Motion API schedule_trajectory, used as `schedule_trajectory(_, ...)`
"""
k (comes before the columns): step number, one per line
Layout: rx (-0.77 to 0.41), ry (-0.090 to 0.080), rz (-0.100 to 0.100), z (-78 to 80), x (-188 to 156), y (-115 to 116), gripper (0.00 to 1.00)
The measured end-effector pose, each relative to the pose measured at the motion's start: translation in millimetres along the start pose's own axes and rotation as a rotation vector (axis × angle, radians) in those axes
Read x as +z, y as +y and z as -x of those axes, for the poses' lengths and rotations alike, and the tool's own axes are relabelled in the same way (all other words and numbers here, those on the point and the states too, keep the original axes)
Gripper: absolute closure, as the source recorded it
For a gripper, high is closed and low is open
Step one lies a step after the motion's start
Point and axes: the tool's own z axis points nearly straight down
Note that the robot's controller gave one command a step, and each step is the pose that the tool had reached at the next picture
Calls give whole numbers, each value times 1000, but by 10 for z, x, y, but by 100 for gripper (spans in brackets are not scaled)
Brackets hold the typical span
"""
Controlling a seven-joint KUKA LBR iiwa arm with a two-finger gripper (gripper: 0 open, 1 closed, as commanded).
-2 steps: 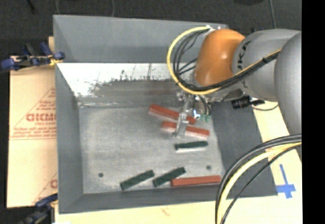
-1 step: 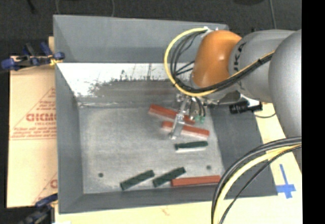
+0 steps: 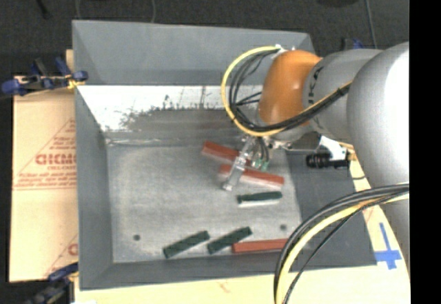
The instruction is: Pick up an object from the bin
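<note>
The end effector (image 3: 242, 167) covers part of the upper red bar (image 3: 217, 152) and lower red bar (image 3: 266, 179).

Grey bin (image 3: 151, 185) (scattered coloured sticks (image 3: 186, 244))

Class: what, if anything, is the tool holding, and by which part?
It cannot be told. The tool sits low over two red bars in the middle of the bin; none is seen gripped.
</note>
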Motion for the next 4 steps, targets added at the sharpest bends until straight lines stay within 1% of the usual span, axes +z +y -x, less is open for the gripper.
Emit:
schedule_trajectory(1, -1, -3, 0, 12, -9, -7, 0)
schedule_trajectory(2, -2, -3, -1, 12, -7, -7, 100)
schedule_trajectory(3, -3, -10, 4, 35, -486, -4, 100)
schedule_trajectory(4, -5, -9, 3, 54, -776, -5, 100)
